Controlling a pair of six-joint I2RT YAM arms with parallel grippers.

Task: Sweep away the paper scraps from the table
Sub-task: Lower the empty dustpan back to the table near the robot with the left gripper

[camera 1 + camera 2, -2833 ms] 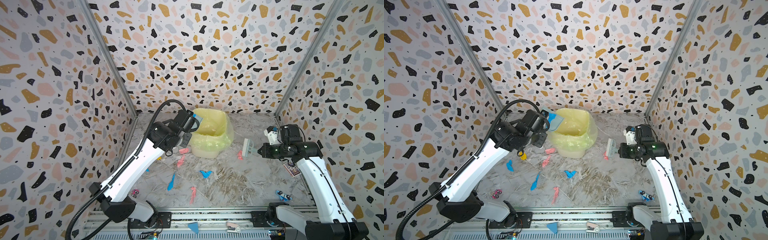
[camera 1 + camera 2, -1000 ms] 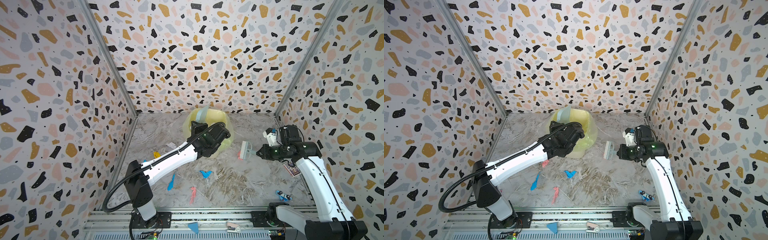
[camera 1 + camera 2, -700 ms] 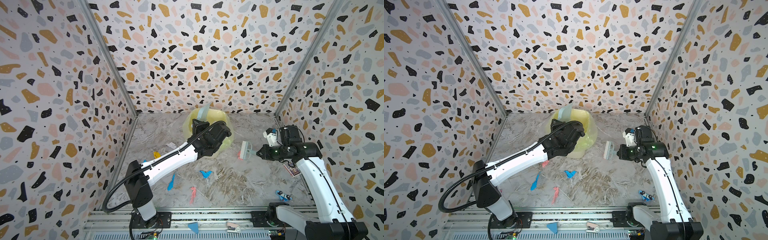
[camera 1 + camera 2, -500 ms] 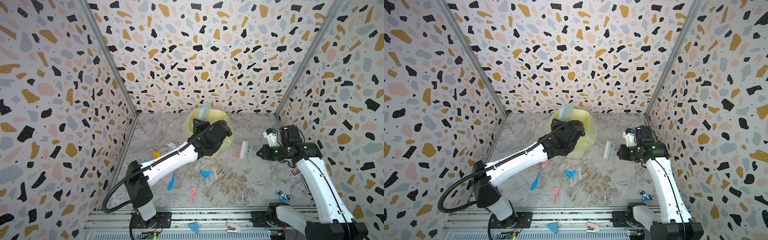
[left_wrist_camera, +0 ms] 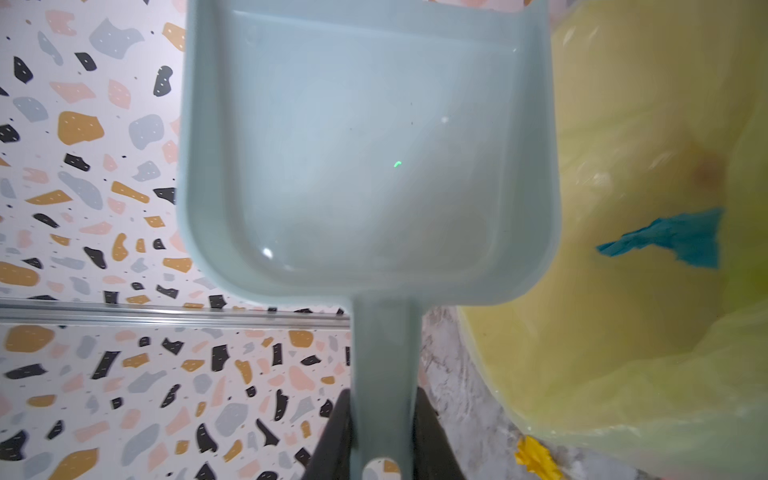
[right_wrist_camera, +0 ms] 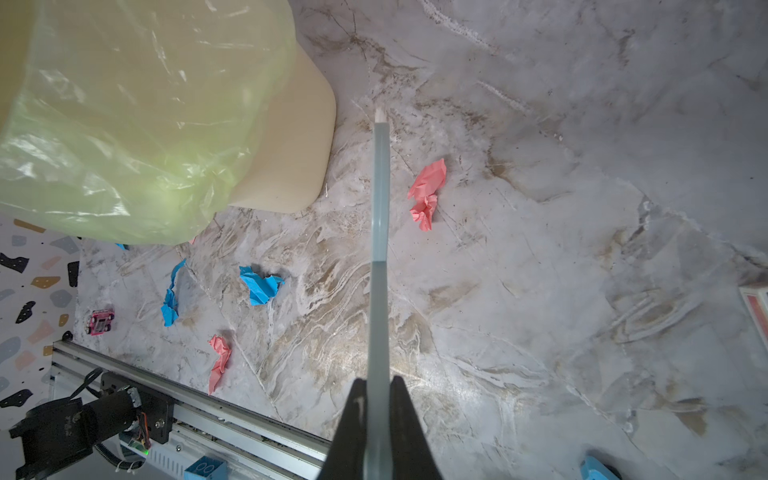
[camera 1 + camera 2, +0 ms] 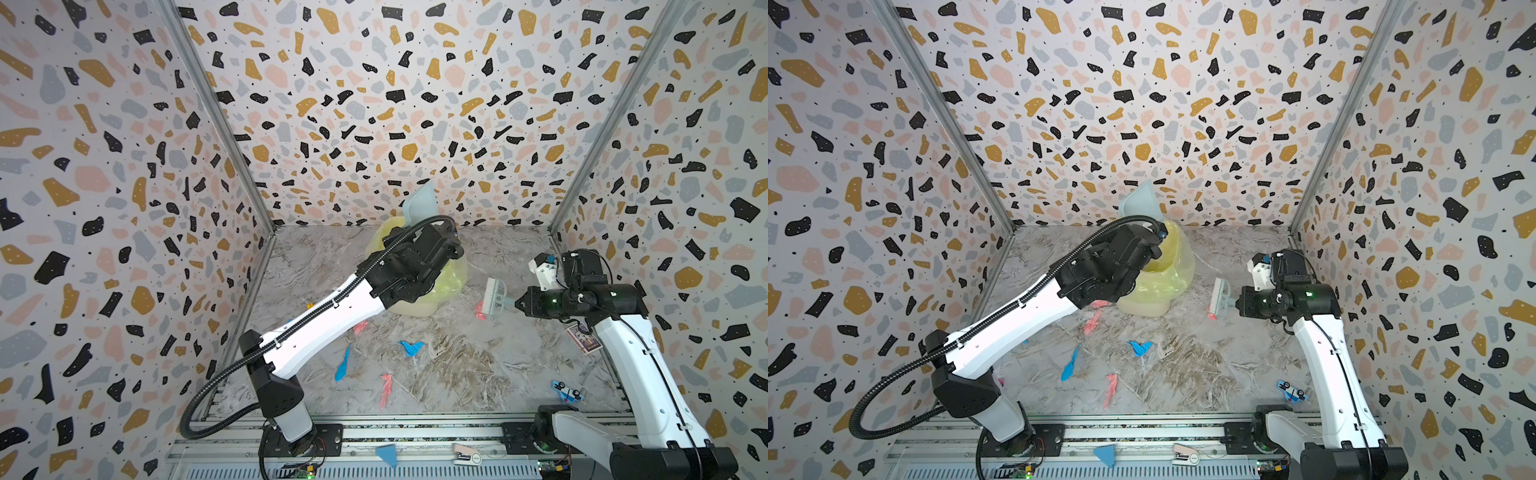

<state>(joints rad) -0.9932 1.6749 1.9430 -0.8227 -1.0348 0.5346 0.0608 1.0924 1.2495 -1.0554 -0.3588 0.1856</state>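
My left gripper (image 5: 382, 399) is shut on the handle of a pale blue dustpan (image 7: 419, 205), which stands tipped up and empty above the yellow-bagged bin (image 7: 451, 274). One blue scrap (image 5: 673, 241) lies inside the bag. My right gripper (image 6: 378, 384) is shut on a small brush (image 7: 494, 295), held well above the table (image 7: 478, 365) to the right of the bin. A pink scrap (image 6: 428, 191) lies beside the brush head. Blue scraps (image 7: 411, 347) (image 7: 343, 365) and a pink scrap (image 7: 385, 388) lie mid-table. A yellow scrap (image 5: 536, 457) sits by the bin's base.
A printed card box (image 7: 582, 338) and a blue toy (image 7: 565, 391) lie near the right arm's base. A pink toy (image 6: 99, 322) sits at the front left. The metal rail (image 7: 415, 432) runs along the front edge, and terrazzo walls close three sides.
The left arm swung the dustpan from the bin's left side over the bin and tipped it upright; over the last second it rose and moved toward the back wall. The right arm and brush stay about still.
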